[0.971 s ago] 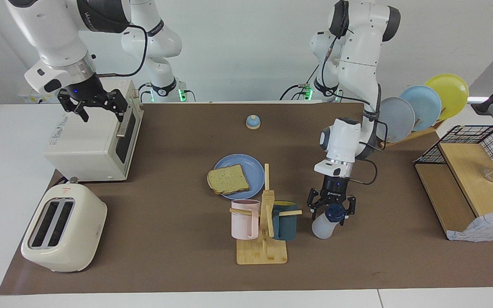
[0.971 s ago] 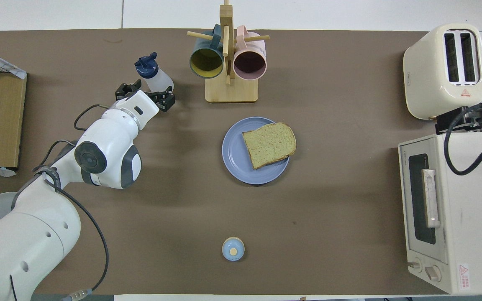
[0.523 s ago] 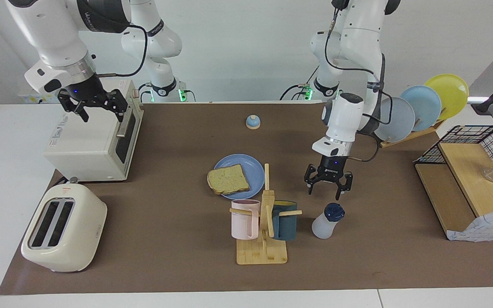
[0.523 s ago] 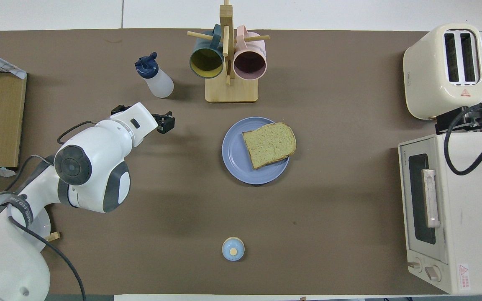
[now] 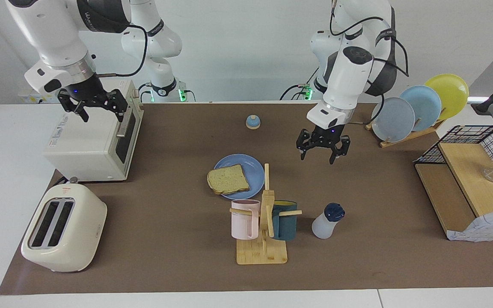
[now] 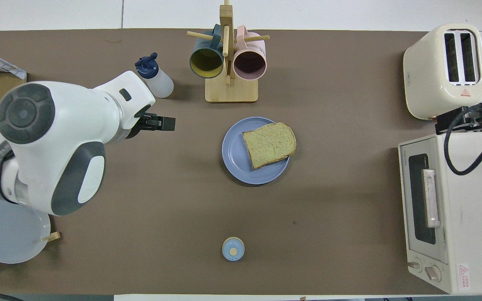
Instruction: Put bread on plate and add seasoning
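The bread (image 5: 228,179) (image 6: 269,144), a tan slice with a brown crust, lies on the round blue plate (image 5: 248,163) (image 6: 233,155) at mid-table, overhanging its rim slightly. The seasoning (image 5: 327,221) (image 6: 155,77), a translucent bottle with a navy cap, stands free on the mat beside the mug tree. My left gripper (image 5: 322,155) hangs open and empty in the air over bare mat, apart from the bottle; from above, one of its fingers (image 6: 165,123) shows past the wrist. My right gripper (image 5: 103,112) waits open and empty over the toaster oven.
A wooden mug tree (image 5: 263,226) holds a pink and a teal mug. A cream toaster (image 5: 62,229) and a toaster oven (image 5: 92,141) sit at the right arm's end. A blue bell (image 5: 253,122), upright plates (image 5: 417,107) and a wooden shelf (image 5: 469,184) also stand around.
My left gripper, which was down around the seasoning bottle's cap, has risen and drawn back toward the robots, still open. The bottle stays standing where it was. The right arm has not moved.
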Action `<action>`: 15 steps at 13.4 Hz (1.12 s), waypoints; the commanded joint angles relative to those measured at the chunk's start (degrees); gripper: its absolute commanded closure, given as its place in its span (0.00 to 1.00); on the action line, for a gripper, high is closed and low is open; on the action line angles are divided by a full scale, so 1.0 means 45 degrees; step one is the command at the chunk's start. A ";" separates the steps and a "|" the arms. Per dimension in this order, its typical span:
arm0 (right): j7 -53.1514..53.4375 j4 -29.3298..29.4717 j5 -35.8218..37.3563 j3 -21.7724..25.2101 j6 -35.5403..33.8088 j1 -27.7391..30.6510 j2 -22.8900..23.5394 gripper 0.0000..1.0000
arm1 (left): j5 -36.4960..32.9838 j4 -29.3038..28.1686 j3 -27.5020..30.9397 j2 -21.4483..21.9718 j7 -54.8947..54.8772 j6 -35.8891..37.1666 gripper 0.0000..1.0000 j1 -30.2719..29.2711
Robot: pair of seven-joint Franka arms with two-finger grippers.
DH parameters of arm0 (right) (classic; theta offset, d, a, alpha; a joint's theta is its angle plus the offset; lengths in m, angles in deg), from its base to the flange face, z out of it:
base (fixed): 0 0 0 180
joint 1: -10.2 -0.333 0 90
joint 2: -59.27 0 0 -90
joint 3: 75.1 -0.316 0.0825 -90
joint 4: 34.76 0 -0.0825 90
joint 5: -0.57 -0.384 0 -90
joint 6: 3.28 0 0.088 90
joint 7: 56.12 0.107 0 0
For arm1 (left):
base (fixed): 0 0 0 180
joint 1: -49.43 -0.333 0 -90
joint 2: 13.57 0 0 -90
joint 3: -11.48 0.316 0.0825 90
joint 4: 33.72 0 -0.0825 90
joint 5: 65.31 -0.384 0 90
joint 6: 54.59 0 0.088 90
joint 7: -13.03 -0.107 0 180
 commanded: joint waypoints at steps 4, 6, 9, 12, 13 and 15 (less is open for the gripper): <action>-0.0346 -0.0295 -0.0314 -0.0067 0.0139 0.0150 -0.0256 0.00 | -0.0034 0.2667 0.0129 0.0185 -0.2149 0.5082 0.00 -0.1663; -0.0346 -0.0314 -0.0314 -0.0067 0.0139 0.0150 -0.0256 0.00 | -0.0015 0.2866 0.0168 0.0495 -0.3612 0.6237 0.00 -0.2638; -0.0346 -0.0314 -0.0314 -0.0067 0.0139 0.0150 -0.0256 0.00 | -0.0015 0.2495 0.0109 0.1103 -0.4167 0.6281 0.00 -0.3308; -0.0346 -0.0314 -0.0314 -0.0067 0.0139 0.0150 -0.0275 0.00 | -0.0015 0.2495 0.0129 0.1123 -0.4167 0.6184 0.00 -0.3560; -0.0346 -0.0314 -0.0314 -0.0067 0.0139 0.0150 -0.0256 0.00 | -0.0015 0.2553 0.0109 0.1123 -0.4128 0.6086 0.00 -0.3581; -0.0346 -0.0314 -0.0314 -0.0067 0.0139 0.0150 -0.0256 0.00 | -0.0015 0.2534 0.0129 0.1161 -0.4089 0.6027 0.00 -0.3581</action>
